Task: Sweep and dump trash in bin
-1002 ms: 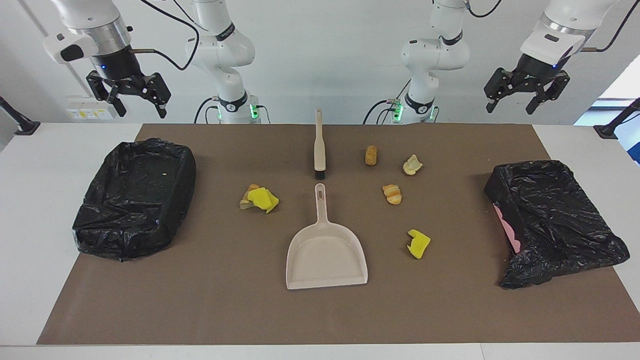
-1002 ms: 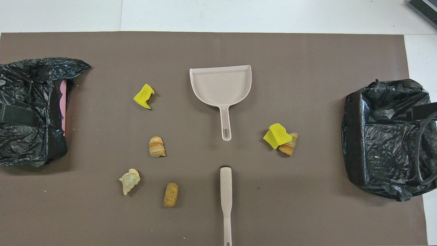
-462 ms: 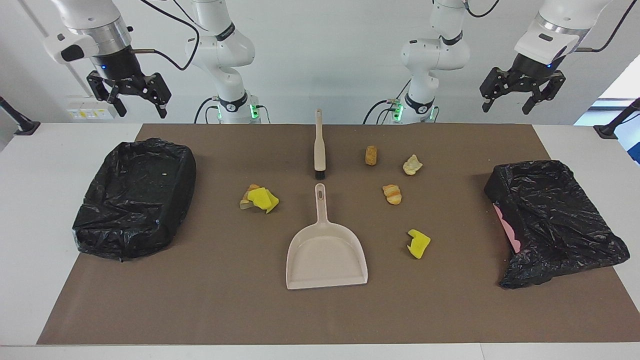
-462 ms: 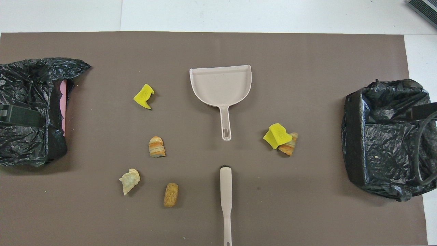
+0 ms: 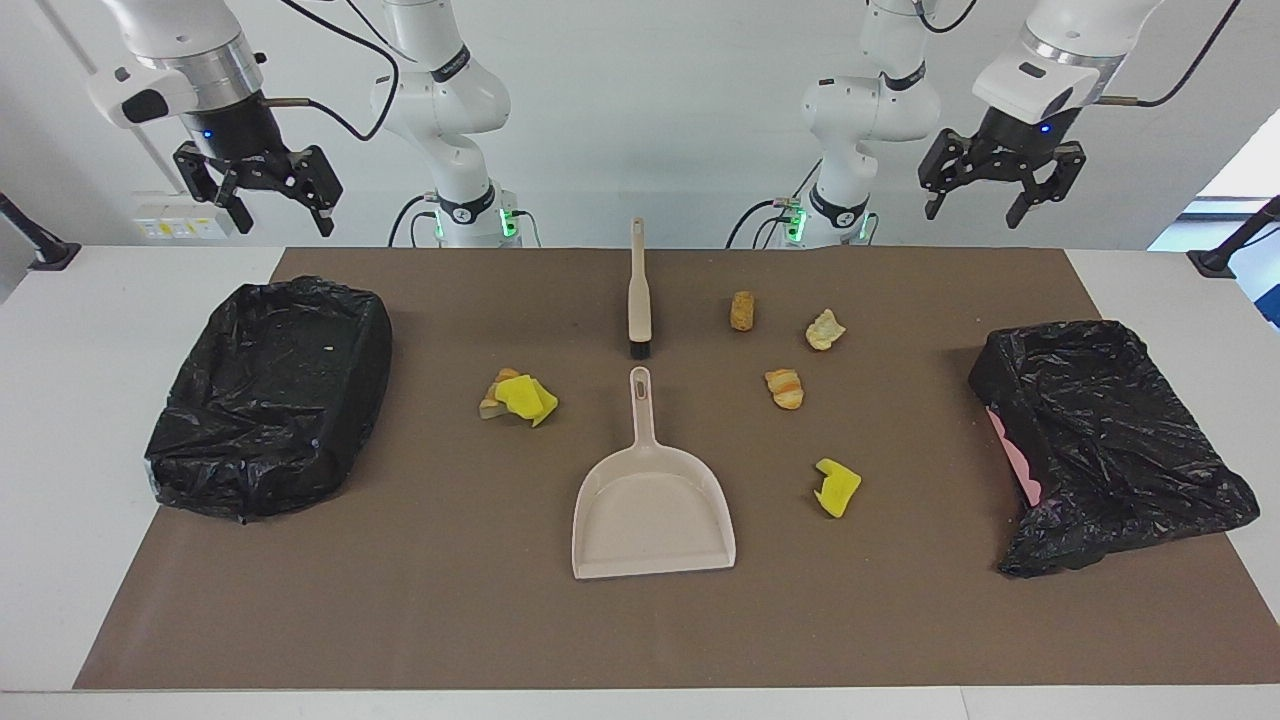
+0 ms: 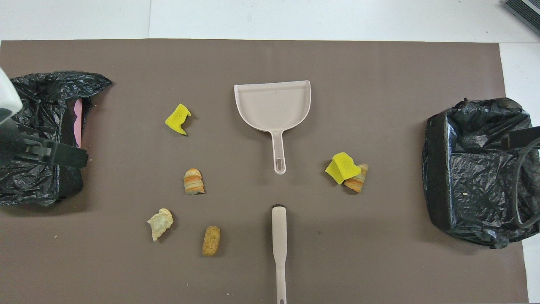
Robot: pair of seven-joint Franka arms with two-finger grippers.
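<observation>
While both claws hang high with nothing held, the left gripper point(image 5: 993, 195), fingers spread, is over its bin, and the right gripper point(image 5: 270, 195), also spread, waits above its bin point(image 5: 275, 395). From the left claw the brush point(image 5: 638, 290) lies down and toward the table's middle, nearer it than the other, I'd judge; its long axis runs straight away from the robots, bristles toward the dustpan point(image 5: 652, 510). Four scraps of trash point(image 5: 785, 388) lie to the right of the left claw.

From overhead, the brush point(image 6: 279, 247) points bristles-first at the dustpan point(image 6: 273, 105); the trash point(image 6: 194, 181) lies scattered either side. The left claw point(image 6: 46, 152) seems to sit over its bin point(image 6: 42, 105).
</observation>
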